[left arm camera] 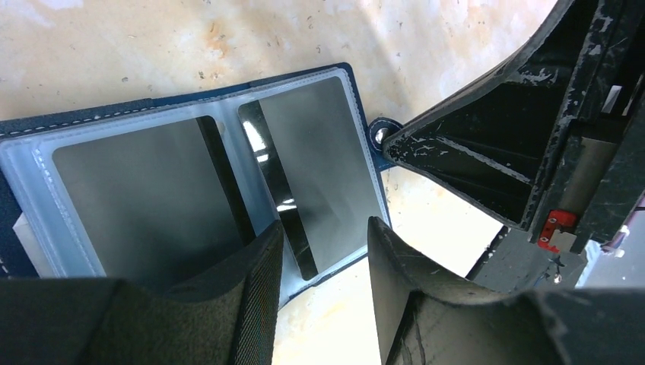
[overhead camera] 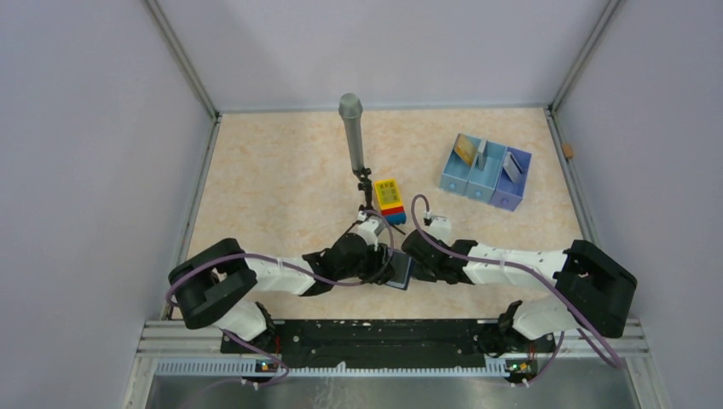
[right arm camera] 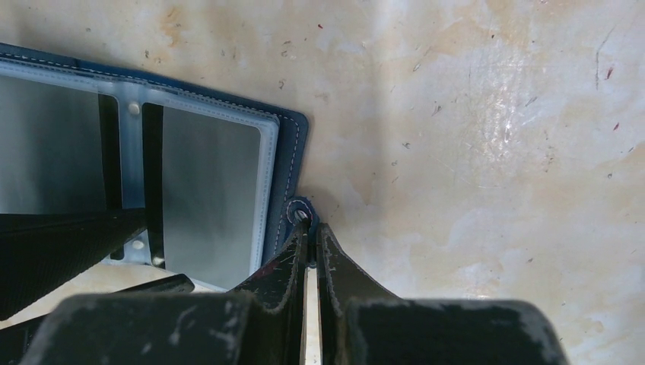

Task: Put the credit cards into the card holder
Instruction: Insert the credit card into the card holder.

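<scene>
Left wrist view: the card holder (left arm camera: 230, 125) was seen lying open and flat on the counter (left arm camera: 114, 46), at the near middle between both arms. Two striped cards were noted inside its clear sleeves, a left grey card (left arm camera: 144, 198) and a right grey card (left arm camera: 319, 152); both were judged fully seated. The left gripper (left arm camera: 325, 226) was held over the lower edge of the right sleeve, jaws parted, nothing clamped between them.

Right wrist view: the right gripper (right arm camera: 310, 228) was clenched on the snap tab (right arm camera: 298, 209), so the holder was kept pinned open.

Top view: other things, a gold one (overhead camera: 465, 150) and a pale one (overhead camera: 511, 168) among them, were seen standing in the pale blue tray (overhead camera: 484, 189), well apart at far right. The task was judged all but done; both cards were already sleeved.
</scene>
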Tool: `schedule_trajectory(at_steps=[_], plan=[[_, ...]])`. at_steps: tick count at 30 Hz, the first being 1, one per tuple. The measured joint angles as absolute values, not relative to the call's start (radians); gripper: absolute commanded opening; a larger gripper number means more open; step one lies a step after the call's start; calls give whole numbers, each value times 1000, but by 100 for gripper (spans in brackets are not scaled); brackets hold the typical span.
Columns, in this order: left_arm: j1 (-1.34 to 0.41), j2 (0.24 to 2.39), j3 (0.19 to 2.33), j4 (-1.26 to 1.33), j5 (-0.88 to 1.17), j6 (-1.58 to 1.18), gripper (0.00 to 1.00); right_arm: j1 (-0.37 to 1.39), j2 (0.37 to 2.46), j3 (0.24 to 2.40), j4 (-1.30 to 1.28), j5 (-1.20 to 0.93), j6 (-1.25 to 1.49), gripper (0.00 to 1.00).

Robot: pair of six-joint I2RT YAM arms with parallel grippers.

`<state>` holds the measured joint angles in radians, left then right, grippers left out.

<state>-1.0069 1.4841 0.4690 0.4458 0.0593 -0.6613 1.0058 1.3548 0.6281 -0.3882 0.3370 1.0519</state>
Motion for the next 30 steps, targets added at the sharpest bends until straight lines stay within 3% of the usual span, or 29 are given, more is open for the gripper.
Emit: schedule_trajectory(at_steps=[7,17,24,30], plan=[[-1009,1485,461,473,60,-687,53,1006,1355,628,-391,341,1052,0],[-1002,1301,463,346,44,-673,73,1002,1344,615,-378,342,1050,0],[-852,1172,474,126,61,-660,72,957,1285,548,-308,315,1006,0],[-706,1119,439,60,143,-685,61,894,1228,476,-215,249,953,0]])
